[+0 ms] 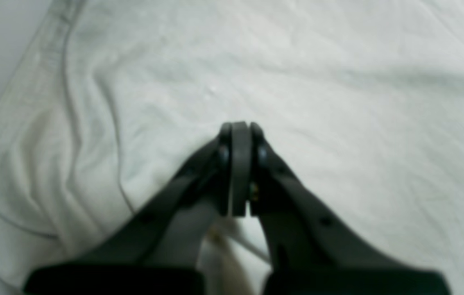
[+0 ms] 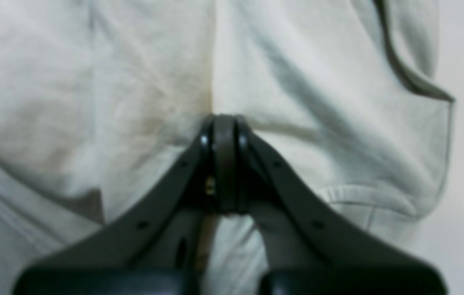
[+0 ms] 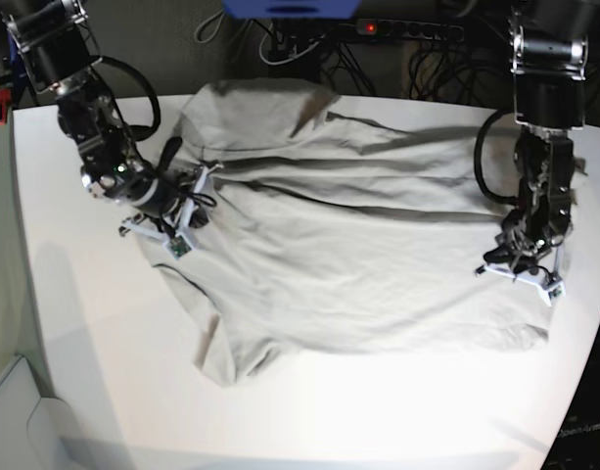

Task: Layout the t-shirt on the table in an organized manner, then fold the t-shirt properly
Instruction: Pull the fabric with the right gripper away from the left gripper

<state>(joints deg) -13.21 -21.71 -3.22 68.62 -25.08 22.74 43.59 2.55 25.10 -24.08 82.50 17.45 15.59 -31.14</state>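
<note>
The left gripper (image 1: 238, 128) is clenched, jaws pressed together over the t-shirt (image 1: 297, 82) at mid-frame; whether cloth is pinched I cannot tell. The right gripper (image 2: 223, 121) is likewise clamped tight against rumpled fabric. In the base view the t-shirt (image 3: 348, 245) sprawls across the centre of the white table (image 3: 84, 343), between both arms.

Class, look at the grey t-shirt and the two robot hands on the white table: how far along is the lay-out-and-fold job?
Done: the t-shirt lies mostly spread on the table, though wrinkled. In hand: the left hand and right hand are both shut, at opposite sides of the cloth; whether they pinch fabric is unclear. Left: smoothing the bunched corner, then every fold.
</note>
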